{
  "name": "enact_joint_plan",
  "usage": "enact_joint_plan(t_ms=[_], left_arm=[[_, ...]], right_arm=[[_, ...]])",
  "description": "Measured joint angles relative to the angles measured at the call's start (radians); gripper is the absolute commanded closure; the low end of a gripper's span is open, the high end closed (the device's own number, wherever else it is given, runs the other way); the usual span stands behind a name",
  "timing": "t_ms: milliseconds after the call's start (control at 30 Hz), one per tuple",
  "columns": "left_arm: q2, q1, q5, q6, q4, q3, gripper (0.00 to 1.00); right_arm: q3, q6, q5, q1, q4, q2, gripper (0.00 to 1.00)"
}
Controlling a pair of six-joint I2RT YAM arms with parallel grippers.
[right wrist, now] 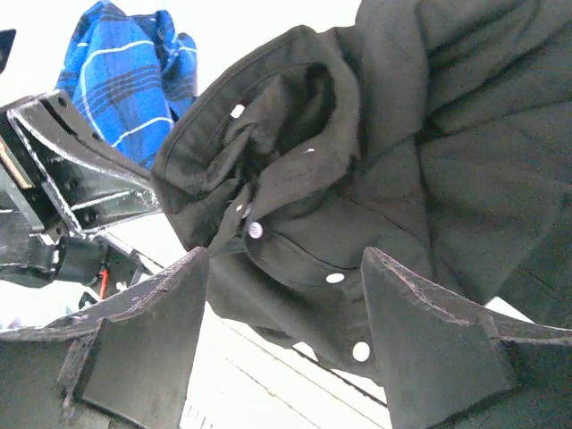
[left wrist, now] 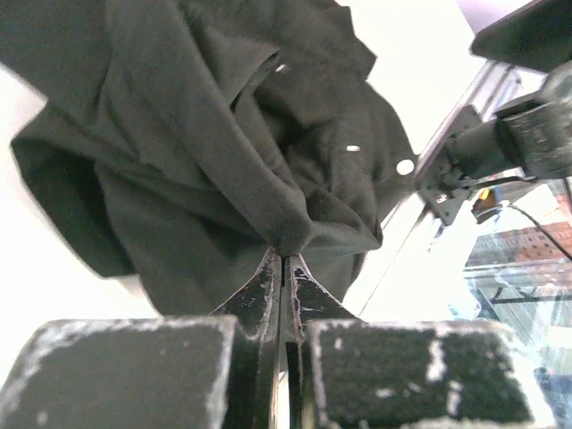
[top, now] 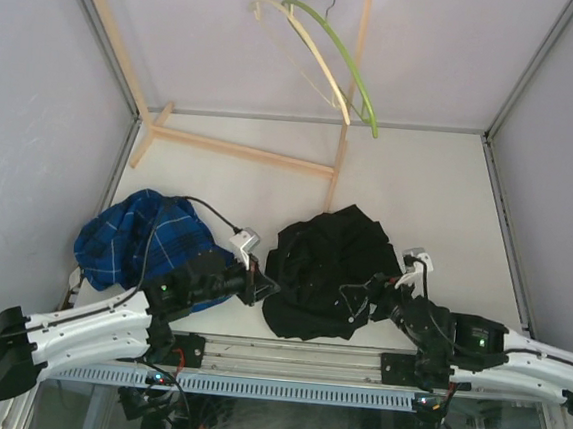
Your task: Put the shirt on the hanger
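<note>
The black shirt [top: 323,258] lies crumpled on the table between my two arms. My left gripper [top: 258,287] is at its left edge, and in the left wrist view the gripper [left wrist: 284,259] is shut on a fold of the shirt [left wrist: 206,134]. My right gripper [top: 367,300] is at the shirt's near right edge. In the right wrist view the right gripper [right wrist: 286,268] stands open, and the shirt's buttoned front and collar [right wrist: 304,179] lie just beyond its fingers. The lime-green hanger [top: 352,68] hangs from the rod at the back.
A blue plaid shirt [top: 139,237] is heaped at the left beside my left arm. A cream hanger [top: 300,55] hangs next to the green one. A wooden rack frame [top: 242,150] stands on the far half of the table. Walls close in both sides.
</note>
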Motion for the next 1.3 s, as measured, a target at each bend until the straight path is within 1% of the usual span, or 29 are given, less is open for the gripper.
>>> enact_joint_plan(t_ms=[33, 100, 133, 167, 233, 267, 300, 367, 433, 533, 567, 667, 767, 900, 1000, 1067, 1133, 1200, 1300], left_arm=[[-0.014, -0.002, -0.014, -0.016, -0.007, -0.019, 0.90], [-0.038, -0.002, -0.047, -0.053, -0.040, -0.055, 0.70], [-0.047, -0.002, -0.063, -0.067, -0.061, -0.067, 0.61], [-0.062, -0.002, -0.087, -0.090, -0.094, -0.079, 0.52], [-0.098, -0.002, -0.130, -0.131, -0.159, -0.089, 0.42], [-0.120, -0.002, -0.152, -0.150, -0.190, -0.089, 0.39], [-0.143, -0.002, -0.172, -0.163, -0.214, -0.089, 0.38], [-0.204, -0.002, -0.214, -0.192, -0.269, -0.088, 0.38], [-0.259, -0.002, -0.246, -0.216, -0.320, -0.085, 0.40], [-0.331, -0.002, -0.279, -0.252, -0.390, -0.085, 0.43], [-0.353, -0.004, -0.289, -0.265, -0.413, -0.084, 0.42], [-0.397, -0.021, -0.319, -0.312, -0.470, -0.076, 0.33], [-0.396, -0.087, -0.378, -0.357, -0.509, -0.036, 0.27], [-0.272, -0.230, -0.531, -0.417, -0.565, 0.123, 0.21], [-0.163, -0.296, -0.626, -0.462, -0.569, 0.233, 0.18], [-0.096, -0.307, -0.668, -0.486, -0.561, 0.275, 0.18], [-0.029, -0.308, -0.695, -0.504, -0.557, 0.294, 0.20], [0.042, -0.309, -0.713, -0.526, -0.565, 0.307, 0.26], [0.140, -0.309, -0.724, -0.574, -0.603, 0.325, 0.31]], right_arm=[[0.002, 0.007, 0.003, -0.015, -0.011, -0.003, 0.32], [0.013, 0.009, -0.018, -0.084, -0.045, -0.001, 0.31], [0.018, 0.002, -0.044, -0.138, -0.052, 0.010, 0.31], [0.025, -0.015, -0.083, -0.220, -0.053, 0.034, 0.32], [0.042, -0.055, -0.194, -0.388, -0.041, 0.106, 0.33], [0.050, -0.077, -0.250, -0.460, -0.031, 0.145, 0.33], [0.057, -0.101, -0.314, -0.537, -0.013, 0.188, 0.33], [0.061, -0.138, -0.396, -0.623, 0.025, 0.246, 0.33], [0.062, -0.174, -0.473, -0.671, 0.058, 0.296, 0.33], [0.064, -0.210, -0.544, -0.699, 0.097, 0.338, 0.33], [0.066, -0.218, -0.561, -0.703, 0.108, 0.349, 0.33], [0.069, -0.238, -0.591, -0.706, 0.137, 0.373, 0.33], [0.069, -0.255, -0.605, -0.706, 0.146, 0.391, 0.33], [0.069, -0.262, -0.612, -0.706, 0.146, 0.404, 0.33], [0.069, -0.265, -0.612, -0.706, 0.146, 0.406, 0.33], [0.069, -0.265, -0.612, -0.706, 0.146, 0.407, 0.33], [0.069, -0.266, -0.612, -0.706, 0.145, 0.407, 0.33], [0.069, -0.266, -0.612, -0.706, 0.145, 0.407, 0.33], [0.069, -0.265, -0.609, -0.706, 0.142, 0.407, 0.33]])
